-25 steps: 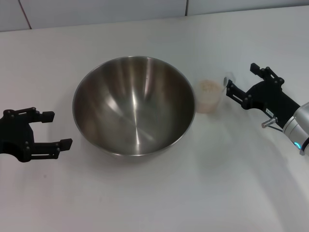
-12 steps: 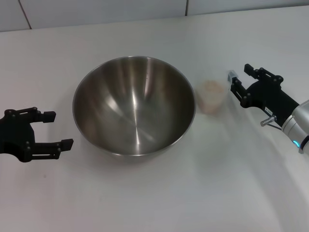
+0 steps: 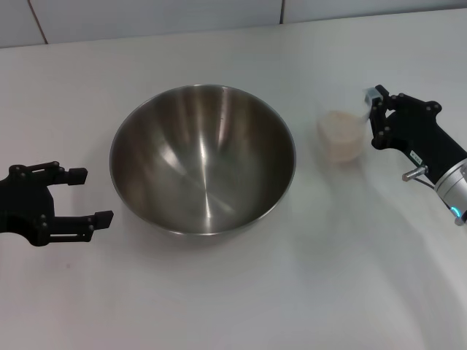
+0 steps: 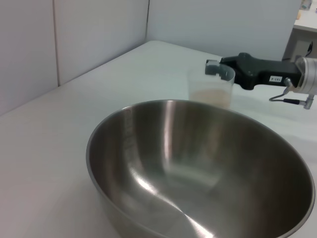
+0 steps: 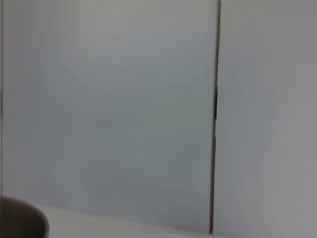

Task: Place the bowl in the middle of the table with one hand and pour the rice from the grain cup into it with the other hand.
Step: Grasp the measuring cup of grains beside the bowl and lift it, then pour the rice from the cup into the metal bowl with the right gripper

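The steel bowl (image 3: 202, 157) stands in the middle of the white table (image 3: 241, 292); it fills the near part of the left wrist view (image 4: 198, 163). The clear grain cup (image 3: 341, 136) with pale rice (image 3: 338, 125) is to the bowl's right, apart from it. My right gripper (image 3: 372, 109) is closing on the cup's rim at its right side; the left wrist view shows the cup (image 4: 212, 89) at this gripper (image 4: 214, 68). My left gripper (image 3: 82, 195) is open and empty, left of the bowl, a short gap from its wall.
The table's back edge meets a pale wall (image 3: 146, 18). The right wrist view shows only wall panels and a dark curved edge (image 5: 22, 218) low in the picture.
My right gripper rose slightly and began to close on the cup's rim. The bowl and left gripper stayed put.
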Controlling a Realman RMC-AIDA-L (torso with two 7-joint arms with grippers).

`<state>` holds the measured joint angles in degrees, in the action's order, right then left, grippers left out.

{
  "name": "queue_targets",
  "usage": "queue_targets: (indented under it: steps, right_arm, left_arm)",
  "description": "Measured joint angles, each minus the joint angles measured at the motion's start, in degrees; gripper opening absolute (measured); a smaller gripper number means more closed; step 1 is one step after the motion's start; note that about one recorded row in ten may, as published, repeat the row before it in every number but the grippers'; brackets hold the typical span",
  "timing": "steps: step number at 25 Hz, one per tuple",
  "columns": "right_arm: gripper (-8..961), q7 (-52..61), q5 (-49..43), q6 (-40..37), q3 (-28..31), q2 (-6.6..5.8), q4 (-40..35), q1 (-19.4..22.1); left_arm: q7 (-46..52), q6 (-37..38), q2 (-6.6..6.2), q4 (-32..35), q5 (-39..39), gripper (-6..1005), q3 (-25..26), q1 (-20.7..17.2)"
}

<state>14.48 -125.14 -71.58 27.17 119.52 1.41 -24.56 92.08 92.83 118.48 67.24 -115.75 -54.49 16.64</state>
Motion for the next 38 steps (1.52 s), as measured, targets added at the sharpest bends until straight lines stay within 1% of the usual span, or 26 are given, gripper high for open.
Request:
queue_targets:
  steps: [4, 10, 13, 15, 20, 24, 28, 31, 36, 38]
  right_arm:
    - [114, -2.0, 0.0, -3.4, 0.7, -0.05, 0.2, 0.1]
    - [19, -9.3, 0.1, -8.6, 2.2, -0.08, 4.3, 0.2]
    - [18, -16.6, -0.3, -10.4, 1.8, -0.03, 7.0, -0.1]
    - [18, -26.3, -0.4, -10.9, 1.6, 0.04, 10.6, 0.1]
    - [19, -57.3, -0.5, -10.4, 0.4, 0.20, 21.0, 1.0]
    - [18, -78.4, -0.6, -10.4, -3.2, 0.32, 25.4, 1.0]
    - [18, -97.3, -0.7, -11.5, -6.7, 0.32, 26.9, 1.0]
    - [18, -108.5, -2.0, -13.3, -9.1, 0.39, 26.8, 1.0]
    - [19, -129.3, -4.0, -12.4, -9.7, 0.40, 27.3, 1.0]
    - [19, -135.1, -4.3, -11.9, -9.7, 0.40, 27.6, 0.8]
  left_arm:
    - [0.0, 0.0, 0.00, 0.0, 0.0, 868, 0.0, 0.1]
    - [0.0, 0.0, 0.00, 0.0, 0.0, 868, -0.5, 0.1]
    - [-0.1, 0.1, 0.00, 0.0, 0.0, 868, -0.5, 0.1]
    - [-0.1, 0.1, 0.00, 0.0, 0.0, 868, -0.5, 0.1]
    - [-0.1, 0.1, 0.00, 0.0, 0.0, 868, -0.5, 0.1]
    - [-0.1, 0.2, -0.02, 0.0, 0.1, 868, -0.5, 0.2]
    - [-0.1, 0.2, -0.07, 0.0, 0.1, 867, -0.5, 0.3]
    - [-0.1, 0.2, -0.09, 0.0, 0.1, 867, -0.5, 0.3]
    - [-0.1, 0.2, -0.09, 0.0, 0.1, 867, -0.6, 0.3]
    - [-0.1, 0.2, -0.09, -0.1, 0.1, 867, -0.7, 0.3]
